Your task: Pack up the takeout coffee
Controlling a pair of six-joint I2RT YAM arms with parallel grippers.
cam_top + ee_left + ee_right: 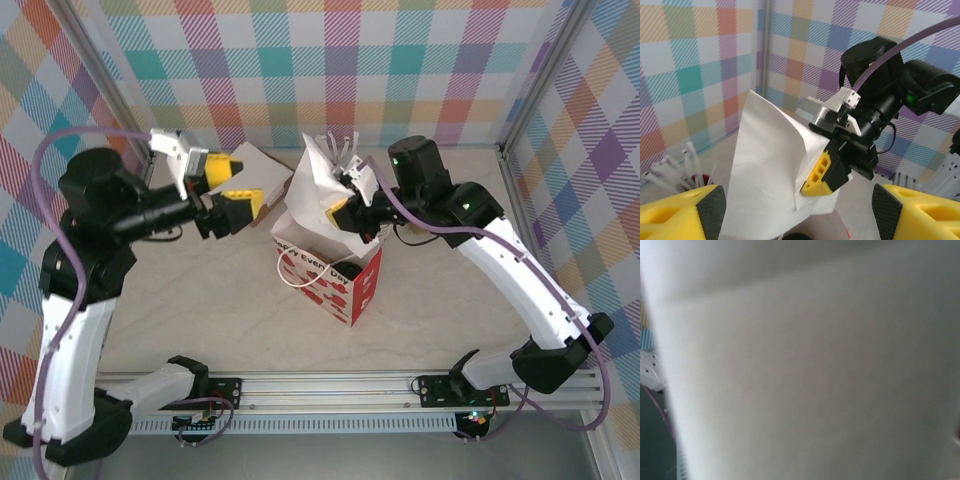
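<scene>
"What's on the table (200,300)?"

"A red-and-white paper bag (345,285) in the middle, with a white sheet (315,185) standing up out of its mouth."

"And the claws?"

"The right gripper (343,208) is pinched tight on that sheet. The left gripper (250,184) hangs just left of the bag, spread wide, holding nothing."

"The takeout coffee?"

"In the bag, it seems; a dark round lid shows in the bag's mouth."
</scene>
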